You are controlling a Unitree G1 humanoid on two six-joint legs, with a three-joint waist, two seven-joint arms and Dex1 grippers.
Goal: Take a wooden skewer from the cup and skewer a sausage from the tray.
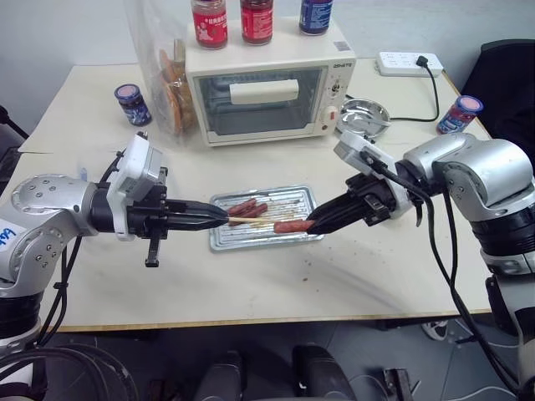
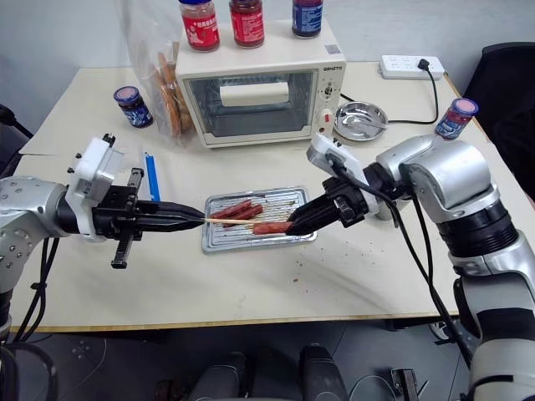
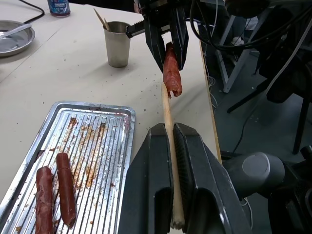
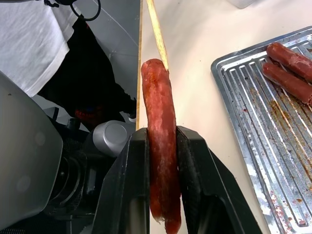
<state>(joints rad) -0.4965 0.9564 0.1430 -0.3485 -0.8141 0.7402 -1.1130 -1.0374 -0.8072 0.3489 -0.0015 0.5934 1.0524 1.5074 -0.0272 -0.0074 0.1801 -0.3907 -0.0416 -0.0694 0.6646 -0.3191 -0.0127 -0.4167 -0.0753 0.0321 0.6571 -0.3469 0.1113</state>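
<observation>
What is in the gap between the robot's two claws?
The wooden skewer bridges it, from the left gripper to the sausage in the right gripper. The tray lies below. Head views show it.

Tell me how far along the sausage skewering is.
Done: the left tool is shut on a thin pale wooden skewer, and the right tool grips a reddish-brown sausage lifted off the ribbed silver tray. In hand: skewer tip meets sausage end. Left: pushing it through.
</observation>
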